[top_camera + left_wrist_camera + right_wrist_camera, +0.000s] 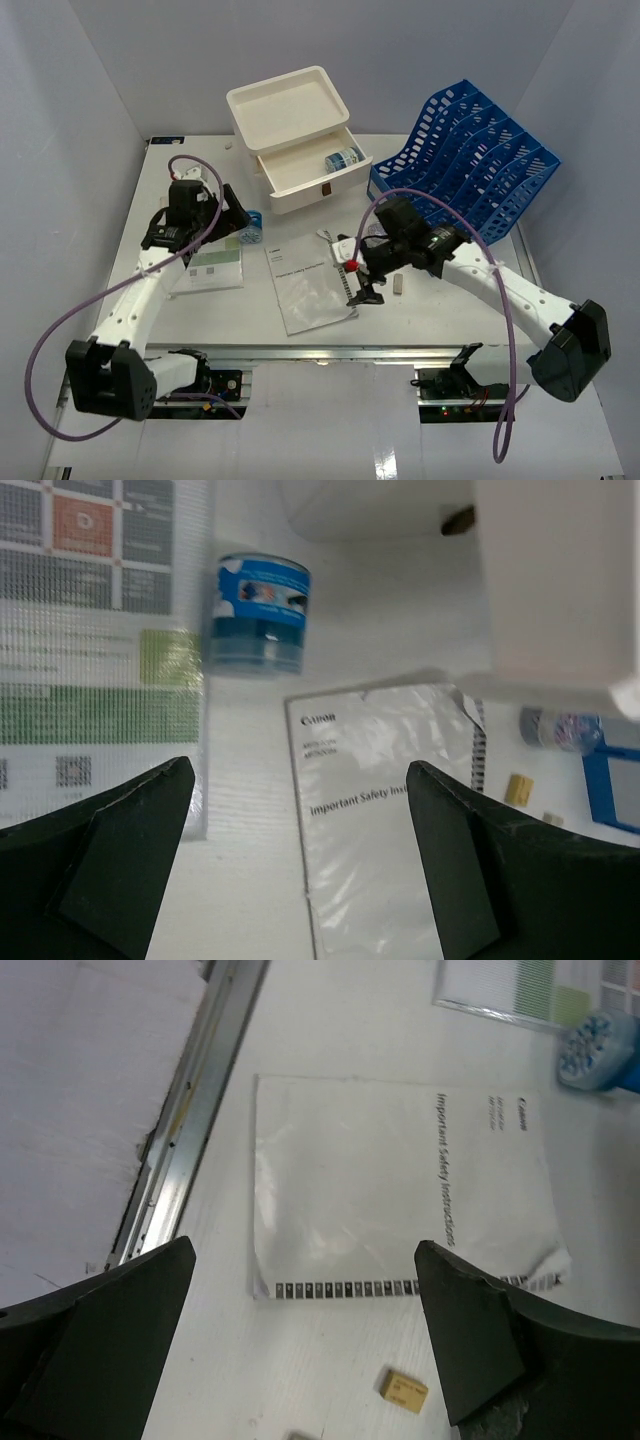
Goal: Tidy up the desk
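Top view: the table [245,318] is seen with the booklet [310,288] near its front middle. Left wrist view: the left hand [298,780] is spread wide, empty, at the booklet's title corner; the blue tub [258,615] beyond could be knocked away. Right wrist view: the right hand [302,1255] is spread wide, empty, above the booklet's punched edge; such thin sheets may be pushed, not gripped. The tan block [403,1390] beside it cannot be identified.

The top view overlooks the whole desk [255,305] from high, nearward of the booklet [310,288]. Wrist views look down closely from its left and right; all share it.
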{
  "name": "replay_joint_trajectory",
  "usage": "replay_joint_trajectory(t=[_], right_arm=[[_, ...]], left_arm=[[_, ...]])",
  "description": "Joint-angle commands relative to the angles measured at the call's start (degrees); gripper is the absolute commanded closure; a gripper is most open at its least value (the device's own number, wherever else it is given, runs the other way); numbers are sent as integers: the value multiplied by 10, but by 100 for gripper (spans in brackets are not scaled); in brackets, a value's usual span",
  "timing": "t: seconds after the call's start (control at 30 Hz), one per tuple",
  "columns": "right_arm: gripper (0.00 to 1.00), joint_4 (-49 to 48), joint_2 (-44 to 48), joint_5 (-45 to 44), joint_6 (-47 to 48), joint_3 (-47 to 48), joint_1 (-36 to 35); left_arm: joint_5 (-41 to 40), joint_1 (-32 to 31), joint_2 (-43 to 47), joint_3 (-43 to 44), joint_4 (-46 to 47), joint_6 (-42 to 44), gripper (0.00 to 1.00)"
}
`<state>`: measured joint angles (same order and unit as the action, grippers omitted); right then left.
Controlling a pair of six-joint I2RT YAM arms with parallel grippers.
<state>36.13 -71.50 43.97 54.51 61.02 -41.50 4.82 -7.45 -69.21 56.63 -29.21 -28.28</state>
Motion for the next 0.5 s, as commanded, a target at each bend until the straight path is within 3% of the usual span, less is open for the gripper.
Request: replay_joint_trajectory(t=[0.0,0.13,0.27,0.47], right_arm=[[3,-42,60,97,-32,-35,54],[3,-65,76,145,-51,-62,115],[3,-62,88,180,-49,-73,140],[4,-61,92,194,-47,-89,162]], left_arm=[[118,26,-94,57,19,46,3],[174,25,-178,98,23,63,8],[173,24,-221,120,29,75,8],[73,7,-284,148,3,100,9]])
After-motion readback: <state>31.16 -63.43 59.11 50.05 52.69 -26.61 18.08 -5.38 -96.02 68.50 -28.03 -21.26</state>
